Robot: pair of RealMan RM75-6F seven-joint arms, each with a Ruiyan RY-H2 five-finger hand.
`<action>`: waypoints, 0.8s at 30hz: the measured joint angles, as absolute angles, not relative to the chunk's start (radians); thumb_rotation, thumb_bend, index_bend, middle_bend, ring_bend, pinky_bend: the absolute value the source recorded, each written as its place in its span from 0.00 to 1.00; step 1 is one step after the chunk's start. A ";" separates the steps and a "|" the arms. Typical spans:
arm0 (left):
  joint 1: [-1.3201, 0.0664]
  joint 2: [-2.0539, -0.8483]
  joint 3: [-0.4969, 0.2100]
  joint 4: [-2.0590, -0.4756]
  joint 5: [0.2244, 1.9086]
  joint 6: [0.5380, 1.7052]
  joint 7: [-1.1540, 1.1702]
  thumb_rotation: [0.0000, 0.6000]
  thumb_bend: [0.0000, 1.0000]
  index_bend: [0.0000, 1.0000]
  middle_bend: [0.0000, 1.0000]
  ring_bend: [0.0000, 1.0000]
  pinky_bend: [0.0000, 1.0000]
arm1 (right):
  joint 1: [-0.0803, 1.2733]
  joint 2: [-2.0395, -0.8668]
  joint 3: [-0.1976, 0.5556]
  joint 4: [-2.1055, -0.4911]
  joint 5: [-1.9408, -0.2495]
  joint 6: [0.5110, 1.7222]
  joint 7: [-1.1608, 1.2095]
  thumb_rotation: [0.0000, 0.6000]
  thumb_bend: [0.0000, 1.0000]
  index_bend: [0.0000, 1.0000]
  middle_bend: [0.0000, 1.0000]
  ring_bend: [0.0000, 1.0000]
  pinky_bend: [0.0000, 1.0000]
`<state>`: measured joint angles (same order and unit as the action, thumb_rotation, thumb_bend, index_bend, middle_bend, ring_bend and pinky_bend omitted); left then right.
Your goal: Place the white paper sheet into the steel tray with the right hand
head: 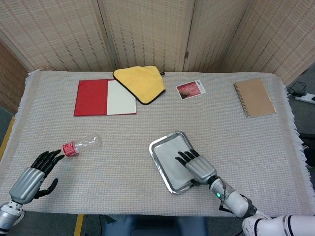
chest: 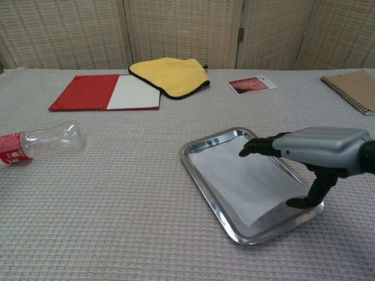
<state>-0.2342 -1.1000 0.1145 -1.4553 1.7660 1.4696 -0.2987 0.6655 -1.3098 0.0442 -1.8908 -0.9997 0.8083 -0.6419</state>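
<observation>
The steel tray lies on the table mat at front centre. A white paper sheet rests flat inside it. My right hand hovers over the tray's right side, fingers stretched out above the sheet and holding nothing. Its thumb points down by the tray's right rim. My left hand is at the front left, fingers apart and empty, seen only in the head view.
A clear plastic bottle lies near my left hand. At the back are a red folder, a yellow cloth, a photo card and a brown notebook.
</observation>
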 measured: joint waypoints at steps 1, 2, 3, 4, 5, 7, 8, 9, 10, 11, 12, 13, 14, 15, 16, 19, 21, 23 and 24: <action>-0.234 -1.100 0.115 -1.455 1.766 1.469 -0.298 1.00 0.58 0.07 0.00 0.00 0.00 | 0.673 -1.304 0.043 -1.892 -0.985 0.800 -0.641 1.00 0.37 0.00 0.00 0.00 0.00; -0.234 -1.101 0.114 -1.456 1.766 1.469 -0.296 1.00 0.58 0.07 0.00 0.00 0.00 | 0.682 -1.298 0.042 -1.892 -0.970 0.792 -0.641 1.00 0.37 0.00 0.00 0.00 0.00; -0.234 -1.101 0.114 -1.456 1.766 1.469 -0.295 1.00 0.58 0.07 0.00 0.00 0.00 | 0.695 -1.292 0.037 -1.891 -0.948 0.783 -0.645 1.00 0.37 0.00 0.00 0.00 0.00; -0.234 -1.101 0.114 -1.455 1.766 1.468 -0.294 1.00 0.58 0.07 0.00 0.00 0.00 | 0.705 -1.290 0.032 -1.888 -0.932 0.778 -0.649 1.00 0.37 0.00 0.00 0.00 0.00; -0.235 -1.102 0.114 -1.455 1.765 1.467 -0.294 1.00 0.58 0.07 0.00 0.00 0.00 | 0.714 -1.290 0.027 -1.883 -0.916 0.775 -0.655 1.00 0.37 0.00 0.00 0.00 0.00; -0.235 -1.103 0.114 -1.455 1.766 1.466 -0.292 1.00 0.58 0.07 0.00 0.00 0.00 | 0.735 -1.303 0.015 -1.865 -0.883 0.775 -0.673 1.00 0.37 0.00 0.00 0.00 0.00; -0.235 -1.103 0.114 -1.455 1.766 1.465 -0.291 1.00 0.58 0.07 0.00 0.00 0.00 | 0.744 -1.313 0.010 -1.856 -0.871 0.777 -0.683 1.00 0.37 0.00 0.00 0.00 0.00; -0.235 -1.103 0.115 -1.456 1.767 1.465 -0.290 1.00 0.58 0.07 0.00 0.00 0.00 | 0.754 -1.328 0.006 -1.847 -0.857 0.783 -0.692 1.00 0.37 0.00 0.00 0.00 0.00; -0.234 -1.103 0.115 -1.456 1.768 1.466 -0.290 1.00 0.58 0.07 0.00 0.00 0.00 | 0.762 -1.340 0.003 -1.840 -0.847 0.789 -0.699 1.00 0.37 0.00 0.00 0.00 0.00; -0.234 -1.103 0.115 -1.456 1.768 1.467 -0.290 1.00 0.58 0.07 0.00 0.00 0.00 | 0.771 -1.351 0.002 -1.835 -0.838 0.796 -0.705 1.00 0.37 0.00 0.00 0.00 0.00; -0.234 -1.102 0.115 -1.456 1.768 1.467 -0.291 1.00 0.58 0.07 0.00 0.00 0.00 | 0.782 -1.361 0.001 -1.831 -0.826 0.807 -0.710 1.00 0.37 0.00 0.00 0.00 0.00; -0.234 -1.102 0.115 -1.456 1.768 1.468 -0.292 1.00 0.58 0.07 0.00 0.00 0.00 | 0.789 -1.365 0.001 -1.831 -0.818 0.814 -0.713 1.00 0.37 0.00 0.00 0.00 0.00; -0.234 -1.101 0.115 -1.456 1.767 1.468 -0.295 1.00 0.58 0.07 0.00 0.00 0.00 | 0.794 -1.367 0.001 -1.832 -0.812 0.821 -0.713 1.00 0.37 0.00 0.00 0.00 0.00; -0.234 -1.101 0.114 -1.456 1.767 1.469 -0.297 1.00 0.58 0.07 0.00 0.00 0.00 | 0.796 -1.366 0.001 -1.838 -0.810 0.828 -0.711 1.00 0.37 0.00 0.00 0.00 0.00; -0.234 -1.100 0.114 -1.455 1.767 1.469 -0.300 1.00 0.58 0.07 0.00 0.00 0.00 | 0.796 -1.364 0.001 -1.845 -0.811 0.832 -0.706 1.00 0.37 0.00 0.00 0.00 0.00; -0.233 -1.098 0.114 -1.454 1.768 1.474 -0.310 1.00 0.58 0.07 0.00 0.00 0.00 | 0.790 -1.347 0.003 -1.868 -0.833 0.843 -0.672 1.00 0.37 0.00 0.00 0.00 0.00; -0.233 -1.097 0.115 -1.454 1.770 1.475 -0.310 1.00 0.58 0.07 0.00 0.00 0.00 | 0.780 -1.330 0.006 -1.884 -0.865 0.845 -0.630 1.00 0.37 0.00 0.00 0.00 0.00; -0.233 -1.099 0.114 -1.455 1.770 1.474 -0.308 1.00 0.58 0.07 0.00 0.00 0.00 | 0.768 -1.314 0.009 -1.899 -0.904 0.845 -0.581 1.00 0.37 0.00 0.00 0.00 0.00; -0.234 -1.099 0.114 -1.455 1.769 1.473 -0.306 1.00 0.58 0.07 0.00 0.00 0.00 | 0.758 -1.300 0.010 -1.908 -0.938 0.843 -0.543 1.00 0.37 0.00 0.00 0.00 0.00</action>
